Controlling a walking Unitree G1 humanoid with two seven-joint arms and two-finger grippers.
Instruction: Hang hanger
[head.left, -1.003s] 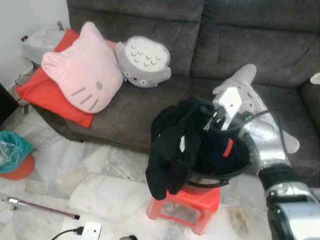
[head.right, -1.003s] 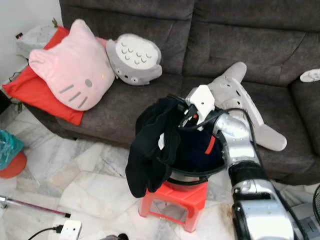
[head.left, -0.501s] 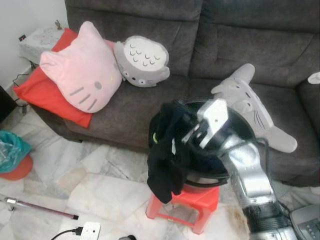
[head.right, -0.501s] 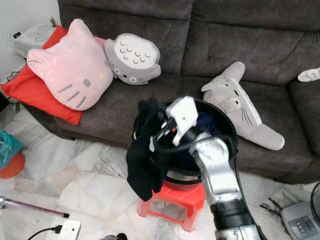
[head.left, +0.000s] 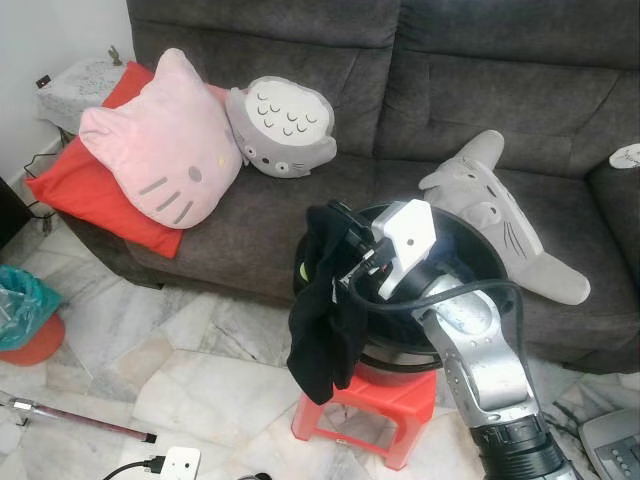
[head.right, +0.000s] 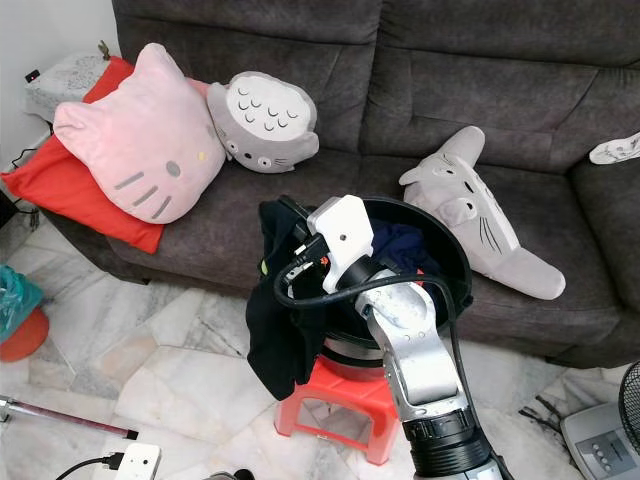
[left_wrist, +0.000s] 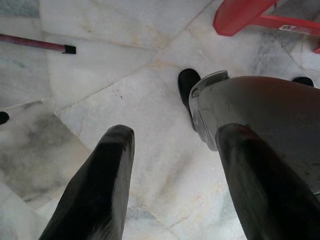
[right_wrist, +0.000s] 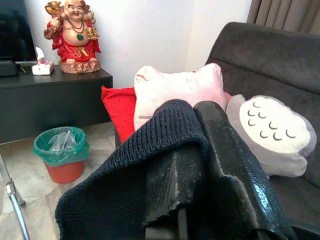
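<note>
- The right gripper (head.right: 285, 235) is pinching a black knitted garment (head.left: 320, 320) tight between its two fingers, and the right wrist view is showing the dark knit squeezed there.
- The garment is hanging straight down from the gripper, long way up and down, over the left side of the black basket (head.left: 480, 255), with its low end dangling beside the red stool (head.left: 385, 405).
- The task is talking about a hanger, but I cannot pick out a hanger in the cloth, so the thing being held is looking like just the garment.
- No rail or hook is showing near the gripper, so I am guessing the robot needs to carry the garment somewhere else to hang it.
- The right arm is the one doing the job; the left gripper (left_wrist: 175, 165) is hanging low with its fingers apart, pointing at the marble floor (left_wrist: 125, 55).
- The black basket is sitting on the red stool in front of the grey sofa (head.left: 250, 215), and some dark blue cloth (head.right: 405, 245) is lying inside it.
- A red bin (right_wrist: 61, 145) is standing by the wall with a plastic bag in it.
</note>
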